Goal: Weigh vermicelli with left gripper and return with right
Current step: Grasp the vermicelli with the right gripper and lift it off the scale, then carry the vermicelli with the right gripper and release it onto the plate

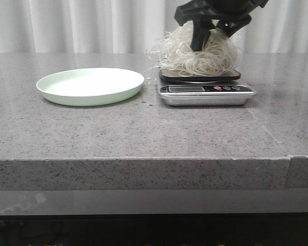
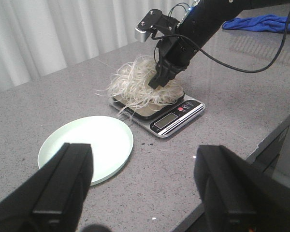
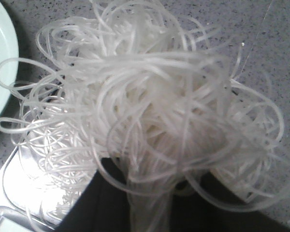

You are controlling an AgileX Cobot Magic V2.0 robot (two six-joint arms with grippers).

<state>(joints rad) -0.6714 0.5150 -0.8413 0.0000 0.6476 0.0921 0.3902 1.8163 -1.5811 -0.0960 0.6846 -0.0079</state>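
The vermicelli [image 1: 199, 52] is a fluffy mound of thin white strands on the platform of the silver kitchen scale [image 1: 205, 94]. My right gripper [image 1: 201, 42] comes down from above into the top of the mound. In the right wrist view its dark fingers [image 3: 111, 203] are closed around a bundle of strands [image 3: 150, 145]. The mound still touches the scale. The pale green plate [image 1: 90, 86] lies empty to the left of the scale. My left gripper [image 2: 144, 154] is open and empty, held back above the table's front, with the plate [image 2: 87, 150] ahead of it. It is out of the front view.
The table's front edge [image 1: 143, 160] runs across the front view, with a seam at the right [image 1: 289, 159]. A blue cloth [image 2: 261, 21] lies far behind the right arm. A white curtain [image 1: 92, 25] hangs behind the table.
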